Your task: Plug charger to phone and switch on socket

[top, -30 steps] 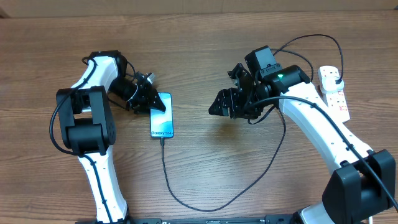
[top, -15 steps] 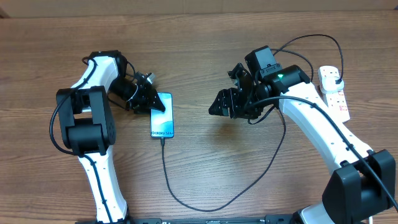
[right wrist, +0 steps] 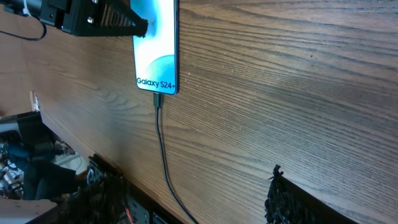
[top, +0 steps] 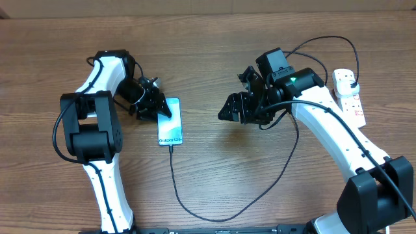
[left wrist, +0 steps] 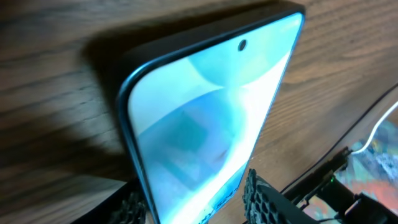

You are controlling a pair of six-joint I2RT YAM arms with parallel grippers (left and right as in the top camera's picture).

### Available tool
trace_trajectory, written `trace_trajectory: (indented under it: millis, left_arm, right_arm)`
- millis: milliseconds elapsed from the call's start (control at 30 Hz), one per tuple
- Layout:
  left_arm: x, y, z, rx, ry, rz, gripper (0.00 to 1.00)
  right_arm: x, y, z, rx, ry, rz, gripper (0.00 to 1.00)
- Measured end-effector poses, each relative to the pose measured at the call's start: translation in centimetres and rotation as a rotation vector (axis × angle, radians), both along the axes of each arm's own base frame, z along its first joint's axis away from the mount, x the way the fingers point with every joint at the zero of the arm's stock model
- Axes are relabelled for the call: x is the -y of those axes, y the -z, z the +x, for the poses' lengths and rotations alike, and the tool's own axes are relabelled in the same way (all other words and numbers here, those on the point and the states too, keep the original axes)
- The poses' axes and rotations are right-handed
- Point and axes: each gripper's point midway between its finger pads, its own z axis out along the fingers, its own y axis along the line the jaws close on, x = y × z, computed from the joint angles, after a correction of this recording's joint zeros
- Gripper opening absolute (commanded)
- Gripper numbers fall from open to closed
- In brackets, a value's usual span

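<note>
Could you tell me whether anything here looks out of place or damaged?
Nothing stands out. The phone lies screen up on the table, its screen lit and unbroken, with the charger plugged into its lower end and trailing loosely.

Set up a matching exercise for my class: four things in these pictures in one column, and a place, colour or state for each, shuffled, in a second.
Column one
1. phone
2. charger
3. socket
4. right gripper

Column two
A. white, at the table's right side
B. open and empty, above mid-table
C. screen lit, lying flat left of centre
D. black, looping across the wood

Pairs: 1-C, 2-D, 3-A, 4-B
</note>
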Motion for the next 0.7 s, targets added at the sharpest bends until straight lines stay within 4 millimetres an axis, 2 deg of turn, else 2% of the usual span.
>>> trace_trajectory:
  millis: [200,267,333,400,500,567,633,667,700]
  left_arm:
    - [-1.6,-0.2,1.0,0.01,-0.014,0.116,0.56]
    - [-2.2,-0.6,1.6,0.023,-0.023,0.152,0.56]
    - [-2.7,-1.5,2.3,0.041,-0.035,0.186,0.57]
    - [-3.3,-3.0,2.9,0.071,-0.053,0.23,0.57]
    - [-4.4,-6.9,4.3,0.168,-0.108,0.302,0.59]
    - [-4.9,-10.6,5.2,0.262,-0.161,0.333,0.61]
    - [-5.2,-14.6,5.7,0.366,-0.213,0.348,0.76]
    - [-5.3,-16.9,5.7,0.421,-0.247,0.352,0.98]
    - [-5.3,-18.4,5.6,0.456,-0.265,0.354,1.0]
  right_arm:
    - [0.0,0.0,0.0,0.006,-0.01,0.0,0.75]
    - [0.1,0.0,-0.2,0.004,-0.016,-0.003,0.68]
    - [0.1,0.1,-0.3,0.004,-0.027,-0.007,0.62]
    - [0.4,0.2,-0.6,-0.005,-0.035,-0.016,0.62]
    - [1.2,0.1,-0.9,-0.02,-0.039,-0.041,0.64]
    - [2.1,-0.4,-0.4,-0.006,-0.024,-0.068,0.64]
    - [3.2,-1.2,0.2,0.019,-0.003,-0.097,0.65]
    - [3.9,-1.8,0.5,0.036,0.011,-0.117,0.66]
    - [4.4,-2.3,0.7,0.053,0.022,-0.13,0.67]
